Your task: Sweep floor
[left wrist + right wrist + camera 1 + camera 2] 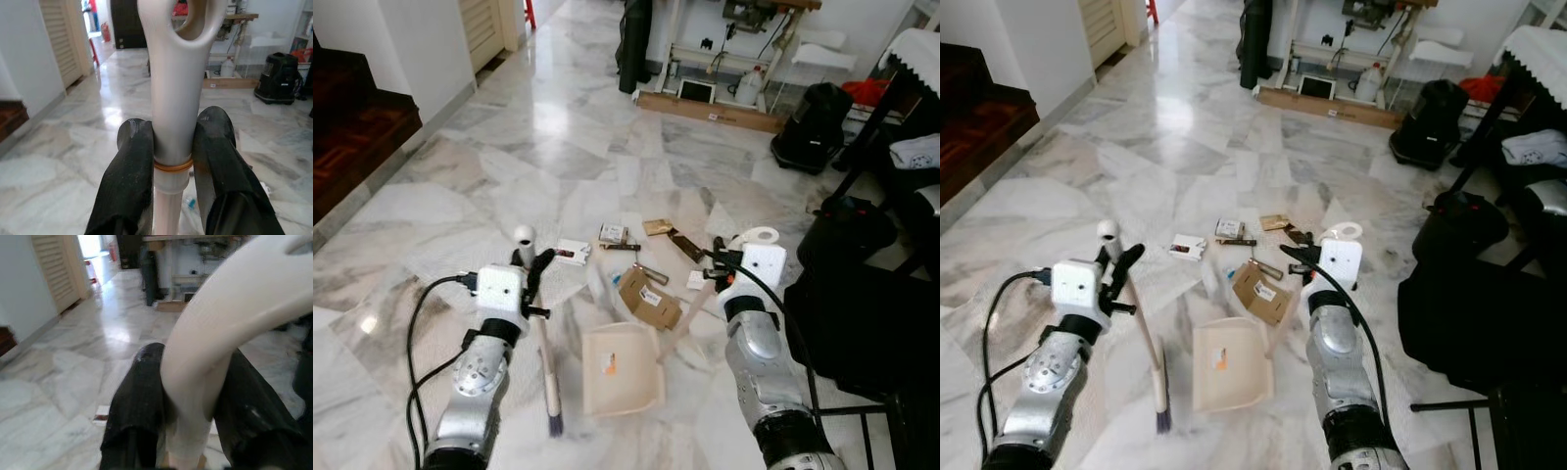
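Note:
My left gripper is shut on the cream handle of a small broom, whose dark bristles touch the marble floor near my feet. In the left wrist view both black fingers clamp the broom handle. My right gripper is shut on the handle of a cream dustpan, which rests on the floor between my arms. In the right wrist view the curved dustpan handle sits between the fingers. Litter lies just beyond the pan: a brown cardboard box, small packets and a card.
A wooden stair landing is at the left. A black chair and dark bags crowd the right side. A black appliance, a long cardboard strip and a shelf with bottles stand at the back. Open marble floor stretches ahead left.

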Motion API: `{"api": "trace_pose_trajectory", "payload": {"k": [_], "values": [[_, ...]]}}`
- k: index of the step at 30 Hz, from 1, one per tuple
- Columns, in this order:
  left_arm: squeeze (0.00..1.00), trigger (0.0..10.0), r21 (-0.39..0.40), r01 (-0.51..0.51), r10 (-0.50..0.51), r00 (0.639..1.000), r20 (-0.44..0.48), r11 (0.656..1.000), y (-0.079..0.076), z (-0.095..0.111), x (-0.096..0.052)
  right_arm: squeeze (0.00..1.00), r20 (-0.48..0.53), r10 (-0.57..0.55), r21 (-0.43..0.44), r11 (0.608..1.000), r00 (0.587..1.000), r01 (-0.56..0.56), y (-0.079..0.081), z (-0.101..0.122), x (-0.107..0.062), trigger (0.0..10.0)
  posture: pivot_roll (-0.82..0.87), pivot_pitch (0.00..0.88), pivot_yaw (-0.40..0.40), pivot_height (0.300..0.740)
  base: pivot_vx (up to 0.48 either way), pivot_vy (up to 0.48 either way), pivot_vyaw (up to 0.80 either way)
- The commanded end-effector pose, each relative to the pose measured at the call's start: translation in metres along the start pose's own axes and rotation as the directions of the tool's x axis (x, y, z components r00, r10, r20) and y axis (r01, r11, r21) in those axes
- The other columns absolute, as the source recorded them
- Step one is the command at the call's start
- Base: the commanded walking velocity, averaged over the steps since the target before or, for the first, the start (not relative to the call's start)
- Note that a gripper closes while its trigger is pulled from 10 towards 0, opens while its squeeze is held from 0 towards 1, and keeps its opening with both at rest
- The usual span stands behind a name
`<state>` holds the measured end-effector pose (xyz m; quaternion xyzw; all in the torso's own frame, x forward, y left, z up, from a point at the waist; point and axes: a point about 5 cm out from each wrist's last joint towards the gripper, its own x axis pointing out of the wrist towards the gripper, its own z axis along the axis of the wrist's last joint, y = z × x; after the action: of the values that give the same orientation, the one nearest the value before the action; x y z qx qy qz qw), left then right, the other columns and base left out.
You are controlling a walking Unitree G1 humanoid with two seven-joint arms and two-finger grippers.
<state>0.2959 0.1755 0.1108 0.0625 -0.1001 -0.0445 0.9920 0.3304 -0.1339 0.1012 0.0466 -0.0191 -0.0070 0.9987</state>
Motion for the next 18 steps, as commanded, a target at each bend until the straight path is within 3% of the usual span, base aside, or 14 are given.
{"api": "trace_pose_trajectory", "payload": {"k": [1, 18], "values": [[0.00, 10.0, -0.002, 0.027, -0.027, 0.999, 0.041, 1.000, -0.0087, 0.0086, 0.0049, 0.00, 0.042, -0.028, -0.012, 1.000, 0.999, 0.028, -0.0103, 0.0082, 0.0022, 10.0, 0.09, 0.059, -0.091, 0.740, 0.375, 0.000, 0.00], [0.00, 10.0, -0.004, 0.025, -0.025, 0.999, 0.035, 1.000, -0.0101, 0.0074, 0.0045, 0.00, 0.053, -0.014, -0.013, 1.000, 0.998, 0.015, -0.0085, 0.0098, 0.0028, 10.0, 0.08, 0.065, -0.096, 0.740, 0.377, 0.000, 0.00]]}}
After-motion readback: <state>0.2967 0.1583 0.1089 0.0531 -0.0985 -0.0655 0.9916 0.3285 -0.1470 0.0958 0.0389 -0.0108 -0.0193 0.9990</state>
